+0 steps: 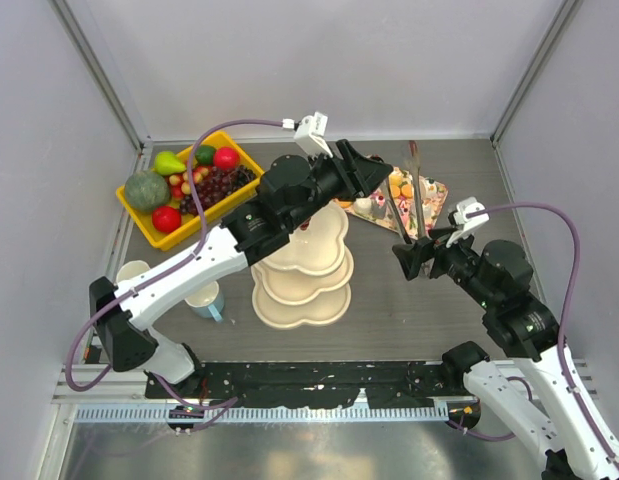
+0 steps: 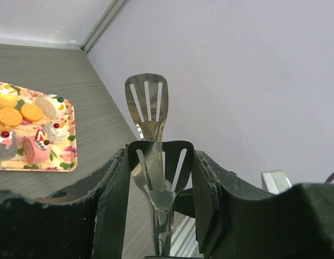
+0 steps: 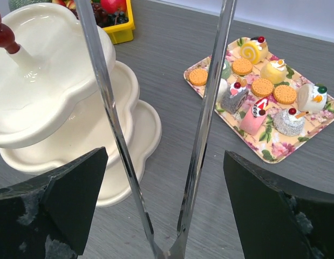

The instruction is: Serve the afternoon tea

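**A:** What is given by the top view that is withheld from the wrist cameras?

**B:** Only there is the whole layout seen. The three-tier stand (image 1: 299, 285) is set mid-table under the left arm. The pale blue mug (image 1: 206, 300) is placed near its left side, and the yellow bin (image 1: 189, 190) of fruit behind both. The mug is shown by neither wrist view.

**A:** And what is added by the wrist views?

**B:** From the right wrist, the right gripper (image 3: 165, 154) is seen spread wide. The two arms of the metal tongs (image 3: 202, 124) rise between its fingers and are touched by neither. From the left wrist, the left gripper (image 2: 160, 154) is seen clamped on one slotted blade of the tongs, with the other blade standing free beyond.

**A:** Where are the pastries (image 3: 252, 116) found relative to the fingers?

**B:** They are laid with the orange biscuits (image 3: 262, 86) on the floral tray (image 3: 307, 132), apart from both grippers. The tray is seen beyond the right fingers, to the right, and off to the left of the left fingers. The stand's red knob (image 3: 2, 35) is seen up and to the left of the right gripper.
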Controlling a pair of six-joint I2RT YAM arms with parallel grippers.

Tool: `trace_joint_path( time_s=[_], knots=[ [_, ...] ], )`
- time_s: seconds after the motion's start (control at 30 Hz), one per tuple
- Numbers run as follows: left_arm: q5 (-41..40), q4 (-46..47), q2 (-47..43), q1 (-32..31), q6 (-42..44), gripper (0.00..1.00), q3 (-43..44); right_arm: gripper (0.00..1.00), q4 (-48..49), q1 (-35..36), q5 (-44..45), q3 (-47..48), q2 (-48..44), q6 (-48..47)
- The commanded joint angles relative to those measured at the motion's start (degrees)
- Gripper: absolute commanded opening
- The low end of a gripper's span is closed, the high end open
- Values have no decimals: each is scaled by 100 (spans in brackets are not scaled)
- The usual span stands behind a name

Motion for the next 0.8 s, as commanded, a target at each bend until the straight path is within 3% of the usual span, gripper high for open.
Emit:
trace_joint_path(
  time_s=[0.0, 0.13, 0.27, 0.33, 0.47, 0.57, 0.67, 0.77],
  knots=[
    [194, 580, -287, 10, -230, 15, 1, 96, 417, 29, 3, -37, 74, -133],
    [343, 633, -314, 10, -344, 15, -51, 100, 707, 29, -418, -29, 180, -142],
    [458, 642, -279, 10, -415, 15, -43, 88, 909, 29, -657, 15, 241, -124],
    [493, 642, -261, 10, -415, 15, -34, 77, 918, 29, -639, 50, 268, -133],
    [590, 598, -252, 10, -380, 15, -17, 46, 953, 29, -587, 50, 207, -168],
    [599, 545, -270, 10, -336, 18, -69, 36, 988, 29, -578, 7, 84, -194],
    [537, 431, -287, 10, -265, 40, -96, 26, 997, 29, -569, 6, -13, -230],
    [449, 229, -287, 10, -221, 62, -87, 23, 997, 29, -569, 6, -48, -256]
  ],
)
